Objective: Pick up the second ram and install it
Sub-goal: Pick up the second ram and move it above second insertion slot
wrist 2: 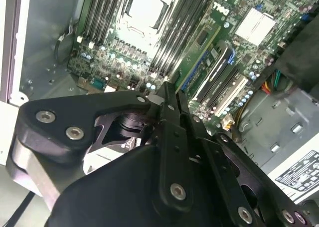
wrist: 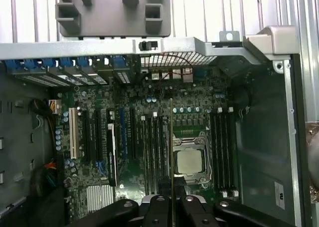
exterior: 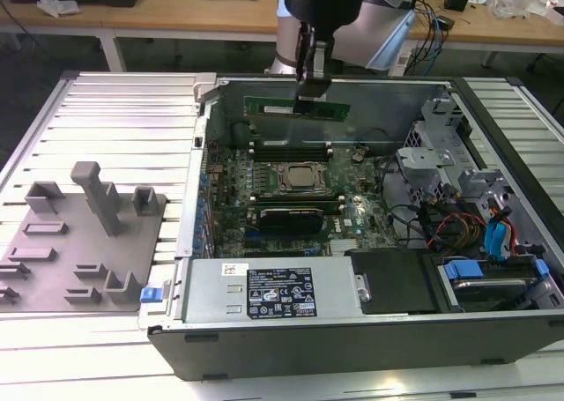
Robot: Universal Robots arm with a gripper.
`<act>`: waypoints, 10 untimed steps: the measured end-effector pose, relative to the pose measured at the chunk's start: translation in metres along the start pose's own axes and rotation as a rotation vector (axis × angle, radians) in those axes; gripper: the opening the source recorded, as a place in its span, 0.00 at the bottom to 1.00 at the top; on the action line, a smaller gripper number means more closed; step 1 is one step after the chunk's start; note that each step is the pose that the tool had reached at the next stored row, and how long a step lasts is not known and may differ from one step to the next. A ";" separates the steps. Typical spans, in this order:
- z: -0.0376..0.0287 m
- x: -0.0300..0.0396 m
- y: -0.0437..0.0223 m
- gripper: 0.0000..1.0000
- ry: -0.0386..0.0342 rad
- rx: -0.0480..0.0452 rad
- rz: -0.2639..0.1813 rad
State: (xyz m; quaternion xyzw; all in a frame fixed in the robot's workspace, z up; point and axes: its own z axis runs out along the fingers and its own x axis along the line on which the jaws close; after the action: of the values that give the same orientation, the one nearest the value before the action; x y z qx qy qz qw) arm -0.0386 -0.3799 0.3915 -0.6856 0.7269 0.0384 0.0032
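The second ram [exterior: 269,107], a long thin green stick, hangs level in the air above the motherboard of the open computer case [exterior: 291,335]. My gripper [exterior: 310,97] is shut on its right half from above. In the first wrist view the stick [wrist: 171,137] shows edge-on, rising from my gripper [wrist: 172,186] over the slots beside the processor socket [wrist: 189,162]. In the second wrist view the stick [wrist 2: 202,55] runs out from my gripper [wrist 2: 170,95] over the motherboard. The socket [exterior: 298,177] has black memory slots [exterior: 291,145] on both sides.
A wide black expansion card [exterior: 286,218] sits just in front of the socket. A power supply [exterior: 273,291] fills the case front, with drive bays and cables [exterior: 476,233] at the exterior view's right. A grey fixture plate [exterior: 84,242] lies on the ribbed table at the exterior view's left.
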 end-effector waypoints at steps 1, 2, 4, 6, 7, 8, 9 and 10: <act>0.0003 -0.0001 -0.0021 0.14 0.0000 -0.0001 0.000; 0.0005 -0.0002 -0.0042 0.14 0.0000 -0.0004 0.000; 0.0015 -0.0005 -0.0109 0.14 0.0000 -0.0009 0.000; 0.0022 -0.0007 -0.0142 0.14 0.0002 -0.0012 0.000; 0.0030 -0.0008 -0.0174 0.14 0.0002 -0.0014 0.000; 0.0037 -0.0009 -0.0196 0.14 0.0002 -0.0016 0.000; 0.0047 -0.0010 -0.0216 0.14 0.0003 -0.0019 0.000; 0.0062 -0.0010 -0.0245 0.14 0.0002 -0.0022 0.000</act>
State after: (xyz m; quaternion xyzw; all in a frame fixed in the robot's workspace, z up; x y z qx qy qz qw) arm -0.0145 -0.3799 0.3841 -0.6855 0.7270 0.0391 0.0023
